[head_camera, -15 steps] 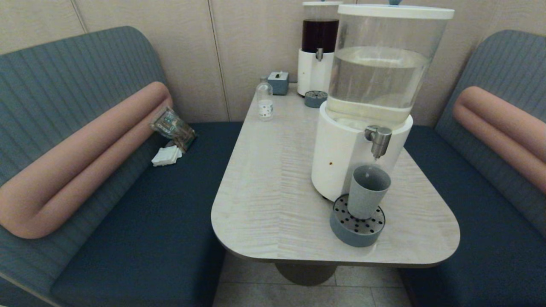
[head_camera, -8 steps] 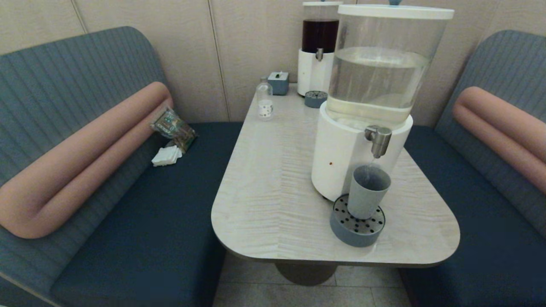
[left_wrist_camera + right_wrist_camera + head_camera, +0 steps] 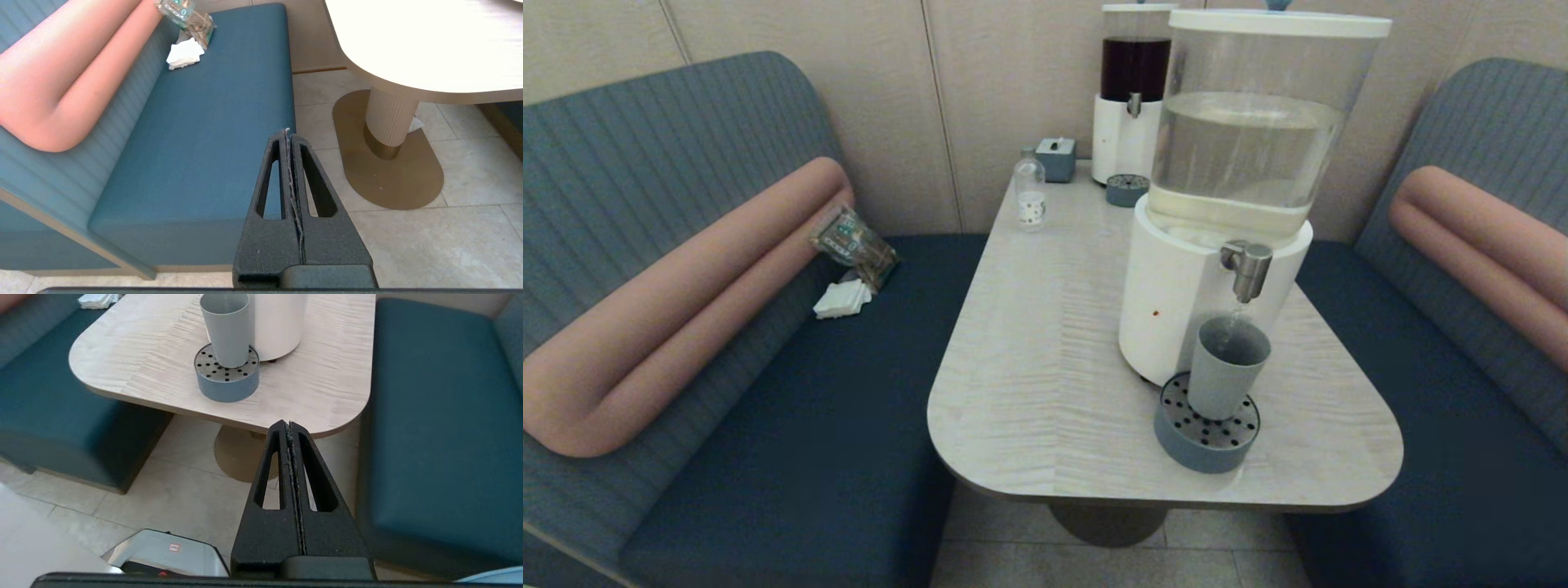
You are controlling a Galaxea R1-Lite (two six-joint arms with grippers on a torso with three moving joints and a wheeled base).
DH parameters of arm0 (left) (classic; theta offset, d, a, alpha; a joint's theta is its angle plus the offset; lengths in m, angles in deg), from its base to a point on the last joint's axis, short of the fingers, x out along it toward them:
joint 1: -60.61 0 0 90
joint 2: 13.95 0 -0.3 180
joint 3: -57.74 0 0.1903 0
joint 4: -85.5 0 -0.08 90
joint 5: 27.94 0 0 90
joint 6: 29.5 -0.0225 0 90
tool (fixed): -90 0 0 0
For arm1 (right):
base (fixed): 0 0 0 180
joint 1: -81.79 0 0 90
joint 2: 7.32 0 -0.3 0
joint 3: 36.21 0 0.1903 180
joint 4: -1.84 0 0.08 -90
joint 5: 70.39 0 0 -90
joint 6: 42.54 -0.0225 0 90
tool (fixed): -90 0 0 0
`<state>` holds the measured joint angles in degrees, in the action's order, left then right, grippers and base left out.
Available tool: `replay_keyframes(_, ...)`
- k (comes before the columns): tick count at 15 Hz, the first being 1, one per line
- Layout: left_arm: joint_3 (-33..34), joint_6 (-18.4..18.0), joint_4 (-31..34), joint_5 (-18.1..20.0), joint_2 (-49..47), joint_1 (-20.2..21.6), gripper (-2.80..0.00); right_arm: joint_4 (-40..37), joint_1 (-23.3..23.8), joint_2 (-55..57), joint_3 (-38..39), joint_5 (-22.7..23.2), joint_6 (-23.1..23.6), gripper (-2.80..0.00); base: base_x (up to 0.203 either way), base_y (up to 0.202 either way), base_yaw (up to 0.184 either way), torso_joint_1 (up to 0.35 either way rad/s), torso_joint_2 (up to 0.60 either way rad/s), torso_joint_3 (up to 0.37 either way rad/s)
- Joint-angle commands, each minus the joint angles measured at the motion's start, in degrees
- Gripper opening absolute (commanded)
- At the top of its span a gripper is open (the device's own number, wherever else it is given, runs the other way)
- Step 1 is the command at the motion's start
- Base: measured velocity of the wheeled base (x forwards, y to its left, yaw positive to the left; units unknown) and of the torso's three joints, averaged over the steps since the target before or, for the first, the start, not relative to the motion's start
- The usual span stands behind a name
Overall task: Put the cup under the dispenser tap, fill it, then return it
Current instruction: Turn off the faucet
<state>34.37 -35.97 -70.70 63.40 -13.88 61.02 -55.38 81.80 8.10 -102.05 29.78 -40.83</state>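
Note:
The grey-blue cup [image 3: 1227, 367] [image 3: 226, 328] stands upright on a round perforated drip tray [image 3: 1207, 433] [image 3: 227, 377], directly under the silver dispenser tap [image 3: 1247, 266] of the big white-based dispenser [image 3: 1241, 180]. A thin stream of liquid runs from the tap into the cup. Neither arm shows in the head view. My left gripper [image 3: 288, 132] is shut and empty, hanging low over the floor beside the left bench. My right gripper [image 3: 289, 424] is shut and empty too, below the table's near edge, well short of the cup.
At the table's [image 3: 1045, 359] far end stand a slimmer dark-red-liquid dispenser [image 3: 1134, 90] with its own drip tray [image 3: 1127, 189], a small clear bottle [image 3: 1030, 194] and a grey box [image 3: 1056, 158]. A packet [image 3: 854, 243] and white napkins [image 3: 842, 298] lie on the left bench.
A second ago liquid already ran from the tap; it still streams into the cup. The cup and both parked arms have stayed put.

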Motion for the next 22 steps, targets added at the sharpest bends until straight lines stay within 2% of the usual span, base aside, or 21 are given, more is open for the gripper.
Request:
replay_keyframes(1,0.0,0.0,0.0,0.0,-0.1,0.0,-2.8,0.5,-1.7,-2.5,2.2,-2.4,0.3,-2.8,0.0,0.0,0.0,0.0,0.0,0.0)
replay_keyframes(5,0.0,0.0,0.0,0.0,-0.1,0.0,-2.8,7.2,-0.4,-11.0,10.5,-3.8,1.9,-2.8,0.0,0.0,0.0,0.0,0.0,0.0)
replay_keyframes(7,0.0,0.0,0.0,0.0,-0.1,0.0,-2.8,10.5,-0.3,-15.4,16.4,-7.7,2.5,-2.8,0.0,0.0,0.0,0.0,0.0,0.0)
replay_keyframes(9,0.0,0.0,0.0,0.0,-0.1,0.0,-2.8,17.9,-0.3,-15.5,22.3,-10.5,2.3,-2.8,0.0,0.0,0.0,0.0,0.0,0.0)
replay_keyframes(13,0.0,0.0,0.0,0.0,-0.1,0.0,-2.8,37.6,-0.3,-15.5,40.3,-11.4,4.3,-2.8,0.0,0.0,0.0,0.0,0.0,0.0)
replay_keyframes(14,0.0,0.0,0.0,0.0,-0.1,0.0,-2.8,39.1,-0.3,-15.5,42.6,-11.4,4.5,-2.8,0.0,0.0,0.0,0.0,0.0,0.0)
replay_keyframes(19,0.0,0.0,0.0,0.0,-0.1,0.0,-2.8,30.9,-0.2,-15.2,41.3,-9.7,2.5,-2.8,0.0,0.0,0.0,0.0,0.0,0.0)
replay_keyframes(22,0.0,0.0,0.0,0.0,-0.1,0.0,-2.8,31.0,-0.3,-15.3,41.4,-9.7,1.5,-2.8,0.0,0.0,0.0,0.0,0.0,0.0)
